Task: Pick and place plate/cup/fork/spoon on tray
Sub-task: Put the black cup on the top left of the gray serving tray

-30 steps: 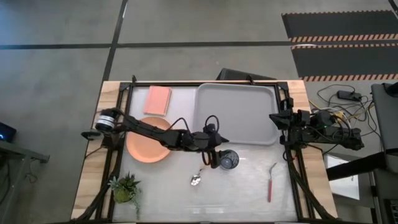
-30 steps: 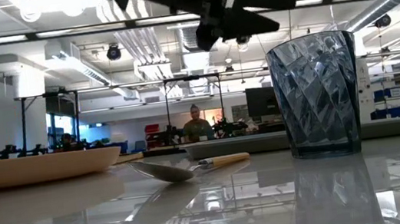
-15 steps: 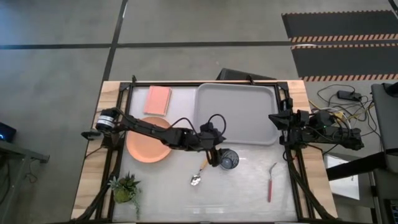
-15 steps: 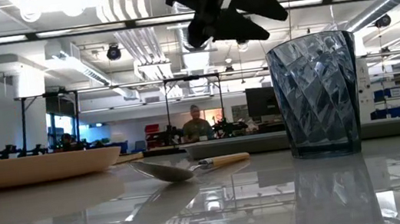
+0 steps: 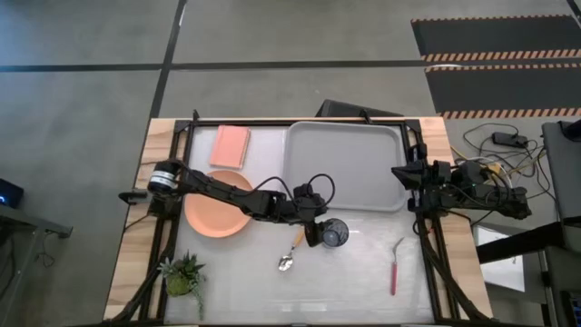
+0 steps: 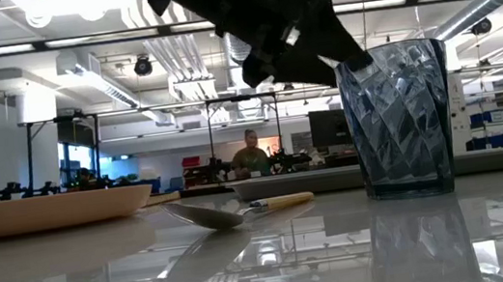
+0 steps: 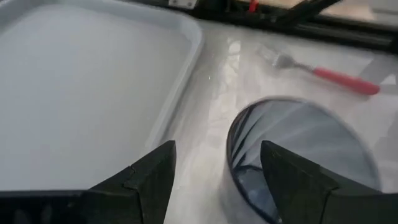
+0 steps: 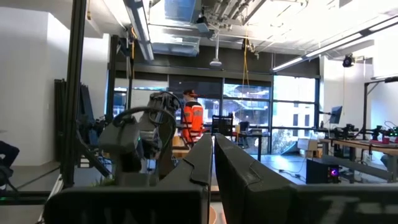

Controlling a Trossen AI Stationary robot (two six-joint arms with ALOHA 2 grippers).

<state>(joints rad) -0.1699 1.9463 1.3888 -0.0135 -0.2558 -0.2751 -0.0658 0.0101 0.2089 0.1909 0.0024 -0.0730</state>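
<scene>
Beside the cup (image 5: 332, 233), the left gripper (image 5: 315, 232) has jaws partly open, gripping nothing.

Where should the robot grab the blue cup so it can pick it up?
Probably by the rim, coming down from above. The cup stands upright with its mouth open, and the left gripper is open beside it, one finger over the rim on the side facing the tray. One finger inside and one outside could pinch the thin wall. The right gripper waits shut by the tray.
</scene>
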